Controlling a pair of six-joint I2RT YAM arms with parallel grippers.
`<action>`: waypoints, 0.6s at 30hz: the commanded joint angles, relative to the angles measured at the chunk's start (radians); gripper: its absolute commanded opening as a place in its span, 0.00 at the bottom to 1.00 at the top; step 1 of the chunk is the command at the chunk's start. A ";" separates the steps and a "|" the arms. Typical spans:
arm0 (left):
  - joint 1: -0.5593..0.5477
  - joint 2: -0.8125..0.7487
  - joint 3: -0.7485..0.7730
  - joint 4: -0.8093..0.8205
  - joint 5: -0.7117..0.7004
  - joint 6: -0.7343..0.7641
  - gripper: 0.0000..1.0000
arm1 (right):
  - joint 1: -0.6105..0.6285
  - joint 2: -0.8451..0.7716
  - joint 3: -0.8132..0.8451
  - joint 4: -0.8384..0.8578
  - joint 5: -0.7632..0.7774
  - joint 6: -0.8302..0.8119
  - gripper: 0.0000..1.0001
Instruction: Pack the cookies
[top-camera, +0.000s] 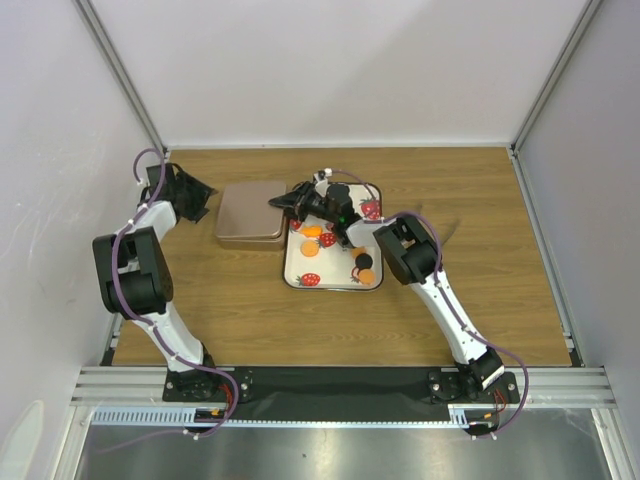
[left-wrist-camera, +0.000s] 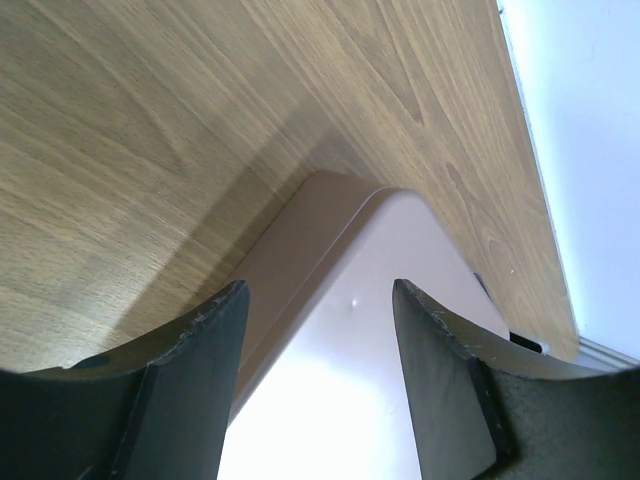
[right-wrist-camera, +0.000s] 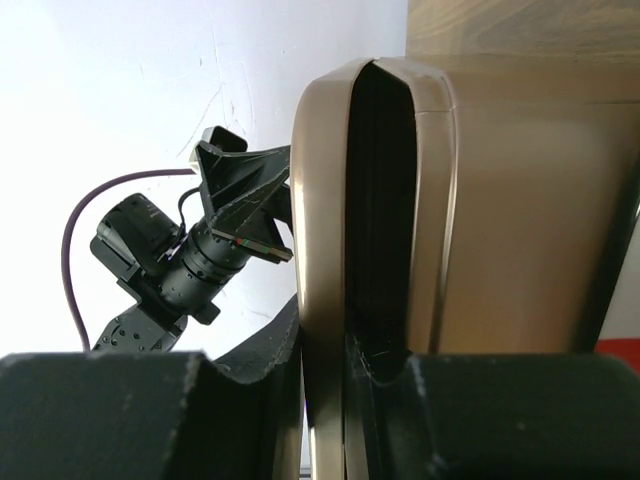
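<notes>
right fingers (right-wrist-camera: 262, 400) are clamped on the rim of the tin (top-camera: 250, 212), and left fingers (left-wrist-camera: 215, 350) hang open above its corner. the cookies (top-camera: 310, 247) lie on the tray (top-camera: 296, 262) just beside the tin. such a thin, one-sided pinch could slip, and the tin might skid into the tray and scatter them.

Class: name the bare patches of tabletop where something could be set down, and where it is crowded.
Bare wood: from the right arm to the right wall; the near strip between tray and arm bases. Crowded: the tin, flanked by left gripper and right gripper.
</notes>
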 joint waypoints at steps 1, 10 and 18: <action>-0.008 0.002 0.039 0.010 0.013 0.026 0.65 | -0.020 -0.082 -0.029 0.043 -0.012 -0.004 0.22; -0.013 0.006 0.039 0.007 0.012 0.029 0.65 | -0.031 -0.106 -0.078 0.059 -0.026 -0.013 0.28; -0.016 0.009 0.039 0.008 0.012 0.032 0.65 | -0.045 -0.142 -0.132 0.058 -0.026 -0.030 0.28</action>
